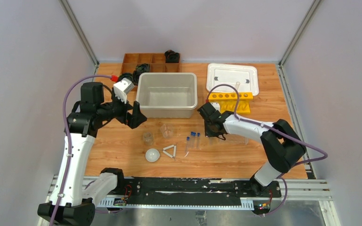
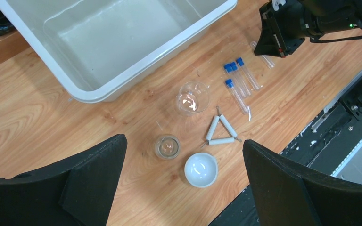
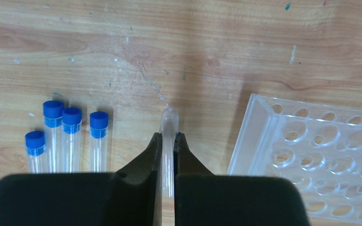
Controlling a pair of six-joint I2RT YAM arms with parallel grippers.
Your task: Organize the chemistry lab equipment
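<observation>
- Here, the right gripper point(image 3: 168, 137) has its two black fingers pinched on a thin clear tube point(image 3: 168, 121). The tube's rounded, see-through end pokes out past the fingertips, and its other end shows past the other side of the gripper.
- The held tube lies along the line of the fingers, low over the wooden table point(image 3: 207, 42). Whether it still touches the wood cannot be told.
- Just left of it in the right wrist view, four blue-capped tubes point(image 3: 71, 123) lie flat, side by side, caps pointing the same way.
- Just right of it stands the clear plastic rack point(image 3: 311, 155), with rows of round holes in its top plate.
- The left gripper point(image 2: 184, 143) hangs above the table with its jaws spread wide, holding nothing.
- Under it sit two small clear beakers point(image 2: 193, 96), one near the white bin point(image 2: 169, 52) and the other closer to the white dome point(image 2: 201, 169).
- The white triangle point(image 2: 220, 132) lies flat between the dome and the capped tubes.
- Farther back, the yellow rack point(image 1: 231, 100) with round holes stands before a white tray point(image 1: 232, 77).
</observation>
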